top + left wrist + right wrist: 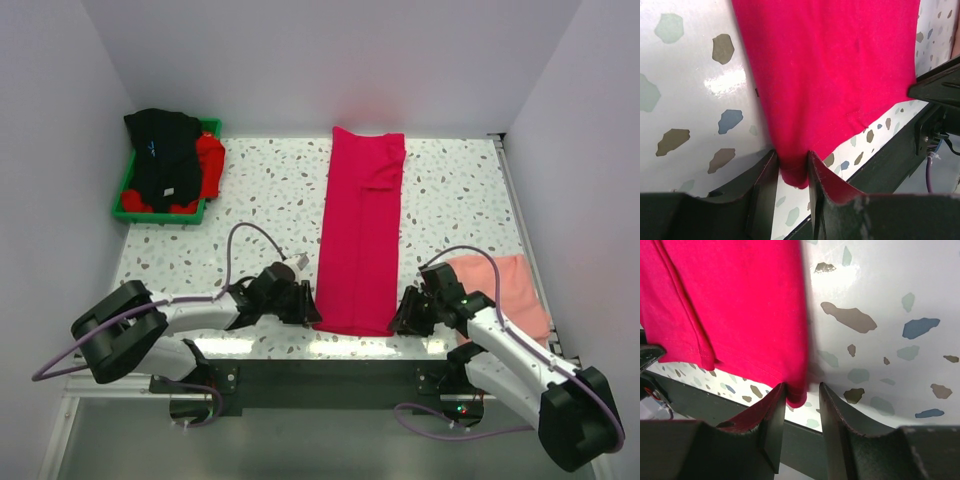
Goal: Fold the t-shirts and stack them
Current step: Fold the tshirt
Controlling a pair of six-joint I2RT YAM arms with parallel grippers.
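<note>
Starting at the far left corner with the green tray (125, 205), sitting on the speckled table (270, 190). Finding a black t-shirt (163, 155) heaped loosely over it and spilling past the far rim. Spotting a bright red t-shirt (210, 160) bunched underneath, peeking out at the right side and the near edge.

Sliding right and down to the left gripper (308, 305), lying low at the table's near edge and reaching in from the left. Switching to the left wrist view: pinched together on the near left corner of the crimson-pink t-shirt (830, 65), with cloth bunched up, filling the whole gap and touching both fingers (765, 185).

Moving to centre stage now. Seeing that same crimson-pink t-shirt laid flat as a long narrow strip, running from the far side right down to the near edge, with a folded-in sleeve on top towards the far end.

Crossing to the right gripper (408, 315), low at the strip's near right corner. Checking the right wrist view: jaws apart around that corner, cloth against one finger only, bare table showing before the other. Not clamped.

Finishing far right with the salmon-pink t-shirt (510, 285), folded flat by the table's right edge, partly under the right arm and apart from the crimson strip.
</note>
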